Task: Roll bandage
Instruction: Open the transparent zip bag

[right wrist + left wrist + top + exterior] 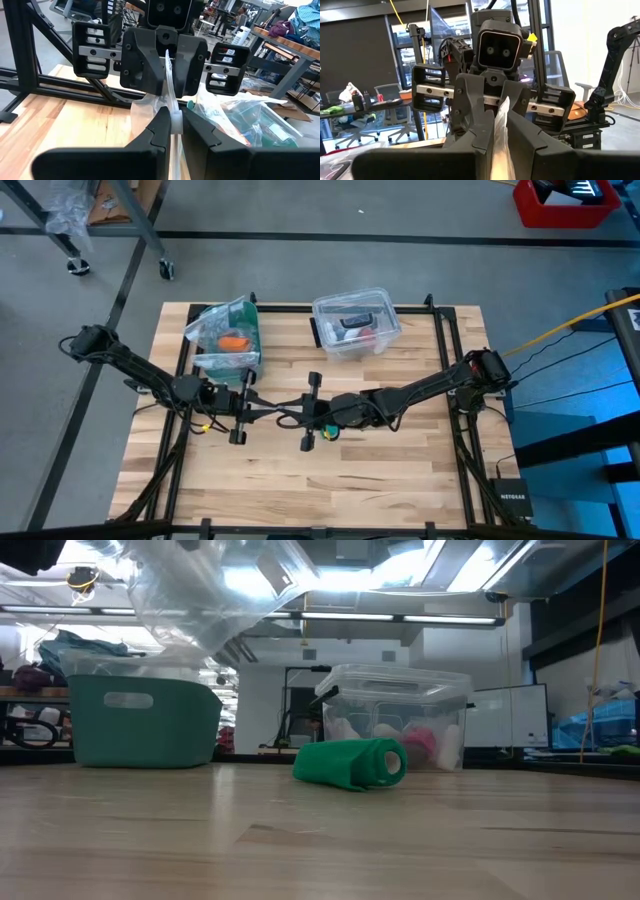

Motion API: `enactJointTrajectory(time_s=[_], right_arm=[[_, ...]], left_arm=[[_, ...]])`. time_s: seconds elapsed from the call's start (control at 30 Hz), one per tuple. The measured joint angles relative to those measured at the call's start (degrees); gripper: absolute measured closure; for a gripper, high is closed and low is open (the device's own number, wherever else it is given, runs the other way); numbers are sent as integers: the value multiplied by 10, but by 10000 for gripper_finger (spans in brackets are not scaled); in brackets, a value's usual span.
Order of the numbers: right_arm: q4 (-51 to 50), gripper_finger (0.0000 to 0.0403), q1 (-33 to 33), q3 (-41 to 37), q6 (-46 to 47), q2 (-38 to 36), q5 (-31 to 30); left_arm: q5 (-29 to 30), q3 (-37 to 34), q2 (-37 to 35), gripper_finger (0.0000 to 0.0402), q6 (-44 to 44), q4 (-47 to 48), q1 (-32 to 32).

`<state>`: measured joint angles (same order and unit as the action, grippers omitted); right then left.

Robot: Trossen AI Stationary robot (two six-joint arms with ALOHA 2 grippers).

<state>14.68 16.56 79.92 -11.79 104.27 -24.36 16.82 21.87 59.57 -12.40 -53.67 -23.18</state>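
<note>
The bandage (352, 764) is a teal roll lying on its side on the wooden table, a loose end trailing from it; no gripper touches it. In the high view a bit of green (325, 431) shows under my right arm. My two grippers meet tip to tip above the table's middle. My left gripper (501, 125) and my right gripper (175, 122) are both shut on a clear plastic bag (170, 95). The bag spreads out beside them. My left gripper pinches a thin strip of the clear plastic (503, 117) between its two fingers. The fingers come level from the table's left. The plastic is held clear of the table. My right gripper pinches the same strip of clear plastic (172, 107) between its two fingers, right in front of the left fingers. It comes level from the table's right. The plastic runs upright between the two grippers, and the bag's body hangs off to one side.
A teal bin (140, 720) stands at the far left of the table with crumpled clear plastic over it (228, 330). A clear lidded box (355, 323) stands at the far middle. Black frame rails (448, 340) run along the table's sides.
</note>
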Motion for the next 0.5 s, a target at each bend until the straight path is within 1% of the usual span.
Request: enactJointTrajectory(time_s=[0.17, 0.3, 0.5], right_arm=[[-1, 363, 0, 0, 0, 0, 0], [-4, 363, 0, 0, 0, 0, 1], [-3, 361, 0, 0, 7, 0, 0]], left_arm=[[0, 0, 0, 377, 0, 5, 0], [1, 0, 0, 395, -9, 7, 0], [3, 0, 0, 400, -18, 8, 0]])
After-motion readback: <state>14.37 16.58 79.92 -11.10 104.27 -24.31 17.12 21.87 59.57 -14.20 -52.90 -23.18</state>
